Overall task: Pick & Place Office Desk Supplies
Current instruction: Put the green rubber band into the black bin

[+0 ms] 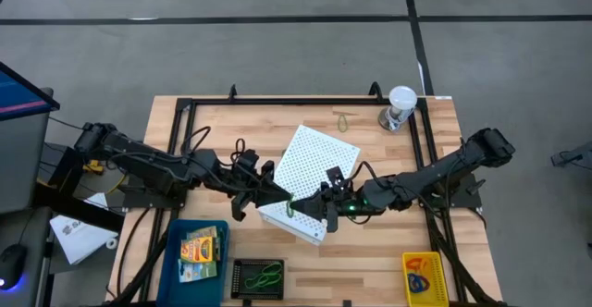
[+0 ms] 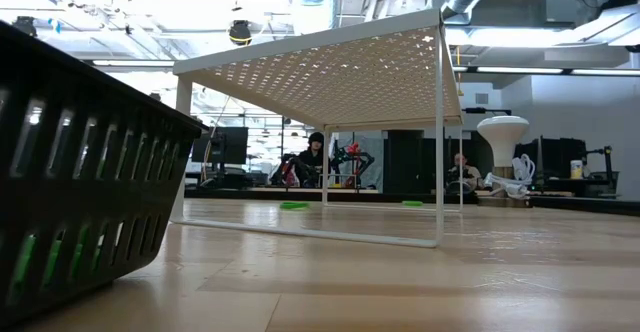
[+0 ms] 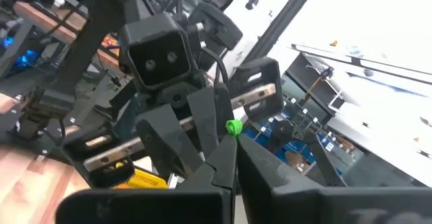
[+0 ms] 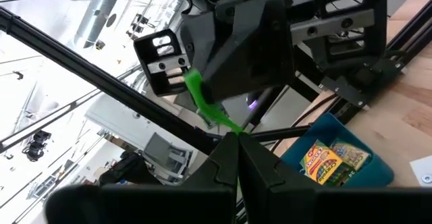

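One camera hangs high and looks straight down on the whole desk [image 1: 388,251]. One sits low on the desk, looking level under the white perforated shelf [image 2: 340,67]. Each wrist camera looks closely at the other arm, sharing the green band [image 3: 233,127].

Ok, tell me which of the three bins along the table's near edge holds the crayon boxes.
The blue bin, leftmost of the three, holds the crayon boxes. The black basket beside it holds green rubber-band loops; the yellow bin sits far right.

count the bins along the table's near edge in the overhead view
3: a blue bin holding crayon boxes at left, a black basket with a green loop in the middle, a yellow bin at right. Arms may hide others.
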Controlling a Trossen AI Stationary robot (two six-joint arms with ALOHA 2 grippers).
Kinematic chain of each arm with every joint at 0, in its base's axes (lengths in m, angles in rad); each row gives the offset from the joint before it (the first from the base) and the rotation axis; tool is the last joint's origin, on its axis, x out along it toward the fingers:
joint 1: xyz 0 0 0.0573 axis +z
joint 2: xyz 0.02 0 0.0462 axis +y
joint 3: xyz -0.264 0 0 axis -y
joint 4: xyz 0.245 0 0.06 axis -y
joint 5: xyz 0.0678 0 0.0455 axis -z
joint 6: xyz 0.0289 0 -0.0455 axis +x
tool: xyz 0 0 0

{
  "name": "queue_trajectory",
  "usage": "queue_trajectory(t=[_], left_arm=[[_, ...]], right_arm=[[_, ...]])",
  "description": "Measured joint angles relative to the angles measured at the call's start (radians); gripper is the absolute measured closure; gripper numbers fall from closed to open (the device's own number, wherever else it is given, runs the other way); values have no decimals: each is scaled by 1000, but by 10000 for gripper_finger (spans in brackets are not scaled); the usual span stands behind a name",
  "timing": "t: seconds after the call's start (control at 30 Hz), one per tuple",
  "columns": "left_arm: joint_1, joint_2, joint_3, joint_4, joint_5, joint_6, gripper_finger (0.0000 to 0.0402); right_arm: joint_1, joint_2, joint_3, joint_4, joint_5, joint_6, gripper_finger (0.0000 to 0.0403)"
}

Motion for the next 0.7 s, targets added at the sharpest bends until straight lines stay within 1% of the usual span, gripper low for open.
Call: queue_trajectory(t=[0.13, 0.23, 0.37, 0.53, 0.7], left_arm=[[0, 0, 0, 44, -10, 7, 401], [7, 0, 0, 45, -17, 8, 401], [8, 0, 0, 44, -24, 13, 401], [14, 0, 0, 35, -15, 14, 401], [8, 0, 0, 17, 3, 12, 401]], right_arm=[[10, -1, 0, 7, 1, -11, 400], [20, -1, 0, 23, 4, -35, 387], [25, -1, 0, 61, 6, -60, 351], [34, -1, 0, 63, 8, -62, 301], [42, -1, 0, 64, 53, -65, 256]])
